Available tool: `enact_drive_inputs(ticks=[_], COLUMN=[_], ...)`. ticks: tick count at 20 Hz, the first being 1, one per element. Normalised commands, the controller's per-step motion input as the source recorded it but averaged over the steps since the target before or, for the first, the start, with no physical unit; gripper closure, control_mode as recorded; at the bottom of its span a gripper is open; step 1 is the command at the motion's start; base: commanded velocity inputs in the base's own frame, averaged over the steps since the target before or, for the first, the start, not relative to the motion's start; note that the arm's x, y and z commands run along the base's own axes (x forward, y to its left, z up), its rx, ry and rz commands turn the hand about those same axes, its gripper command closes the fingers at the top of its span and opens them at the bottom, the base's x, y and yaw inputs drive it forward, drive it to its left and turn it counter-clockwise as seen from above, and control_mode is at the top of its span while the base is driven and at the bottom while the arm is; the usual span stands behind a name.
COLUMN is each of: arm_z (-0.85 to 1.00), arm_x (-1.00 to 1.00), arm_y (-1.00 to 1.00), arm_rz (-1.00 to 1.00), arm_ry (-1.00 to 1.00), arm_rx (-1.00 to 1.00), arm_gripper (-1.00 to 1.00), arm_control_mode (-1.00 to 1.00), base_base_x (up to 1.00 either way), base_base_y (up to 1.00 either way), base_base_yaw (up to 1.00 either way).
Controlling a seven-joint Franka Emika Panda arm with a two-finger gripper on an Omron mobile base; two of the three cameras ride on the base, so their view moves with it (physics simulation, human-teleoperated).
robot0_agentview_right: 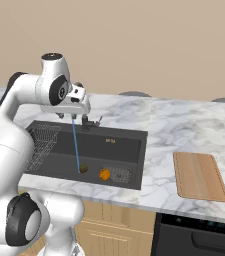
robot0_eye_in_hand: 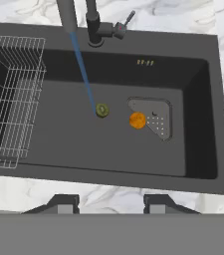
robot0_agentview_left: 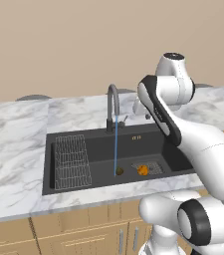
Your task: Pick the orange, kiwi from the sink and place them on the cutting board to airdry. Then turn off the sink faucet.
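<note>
Pincer (robot0_eye_in_hand: pixel 111 199) hangs high over the sink (robot0_eye_in_hand: pixel 203 99), jaws spread and empty, to survey: kiwi (robot0_eye_in_hand: pixel 102 110) under the stream, orange (robot0_eye_in_hand: pixel 137 120) at its 3 o'clock

We're looking straight down into the sink (robot0_eye_in_hand: pixel 198 124), and the middle of the basin floor lies open around the kiwi (robot0_eye_in_hand: pixel 102 110) and the orange (robot0_eye_in_hand: pixel 137 120). The two fruits sit near each other but apart, with a gap between them. The orange rests at the left edge of the mesh drain plate (robot0_eye_in_hand: pixel 158 119). At the left of the hand view, the wire rack (robot0_eye_in_hand: pixel 11 99) fills that end of the basin. Across the upper left, the faucet (robot0_eye_in_hand: pixel 94 25) and its blue water stream (robot0_eye_in_hand: pixel 85 74) slant down to the kiwi, blocking that side. The gripper (robot0_eye_in_hand: pixel 111 201) has its fingertips spread apart above the near rim.
</note>
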Motion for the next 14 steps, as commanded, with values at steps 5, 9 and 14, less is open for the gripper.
enact_drive_inputs(ticks=[5, 9, 14], arm_z=[-0.12, -0.26, -0.25], arm_x=[0.0, 0.0, 0.0], arm_y=[0.0, 0.0, -0.01], arm_rz=[0.0, 0.0, 0.0], arm_ry=[0.0, 0.02, 0.02], arm_rx=[-0.01, 0.0, 0.0], arm_gripper=[-1.0, -1.0, -1.0], arm_control_mode=[-1.0, -1.0, -1.0], base_base_x=[0.0, 0.0, 0.0], base_base_y=[0.0, 0.0, 0.0], base_base_yaw=[0.0, 0.0, 0.0])
